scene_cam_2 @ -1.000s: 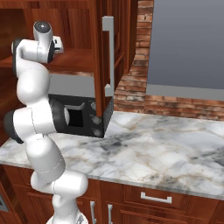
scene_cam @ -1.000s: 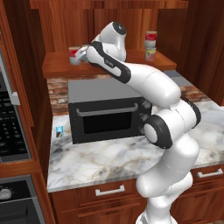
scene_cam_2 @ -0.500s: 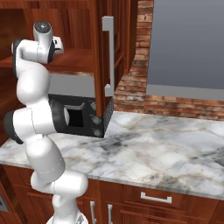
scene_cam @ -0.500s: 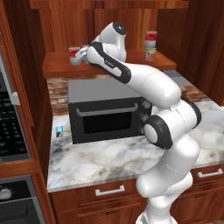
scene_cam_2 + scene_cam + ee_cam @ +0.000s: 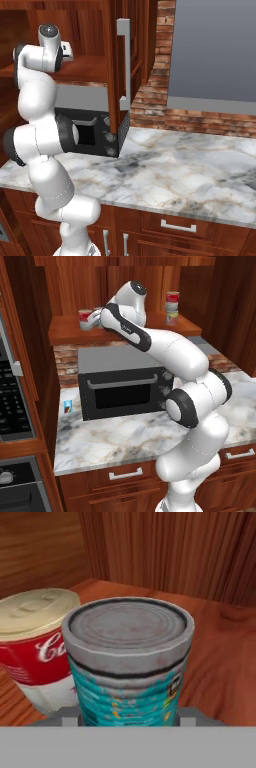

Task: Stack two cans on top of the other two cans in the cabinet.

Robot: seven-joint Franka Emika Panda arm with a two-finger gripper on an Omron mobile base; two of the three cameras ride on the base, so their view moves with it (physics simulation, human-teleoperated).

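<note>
Up close, in the hand view, the teal can (image 5: 129,662) stands upright right before the claw, its grey ridged lid facing us and its label running down to the bottom edge. We cannot tell how wide the claw stands or whether it has hold of the can; the fingertips are not clearly visible, only grey stubs on either side of the can's base. Just beside the teal can, on its left in that view and touching or nearly so, stands a red-and-white can (image 5: 36,647) with a pale cream lid.

From the left base view we place the claw (image 5: 98,312) at the left end of the cabinet shelf (image 5: 67,331), right against a red-and-white can (image 5: 85,319) that stands there; the teal can is hidden by the hand from this side. Well apart, at the right end of the same shelf, we note a stacked pair: a second red-and-white can (image 5: 172,299) sits on top of the pale yellow-green can (image 5: 172,317).

Below the shelf a black microwave (image 5: 122,385) rests on the marble counter (image 5: 120,436). In the right base view the open cabinet door (image 5: 119,75) stands edge-on just beside the arm.
</note>
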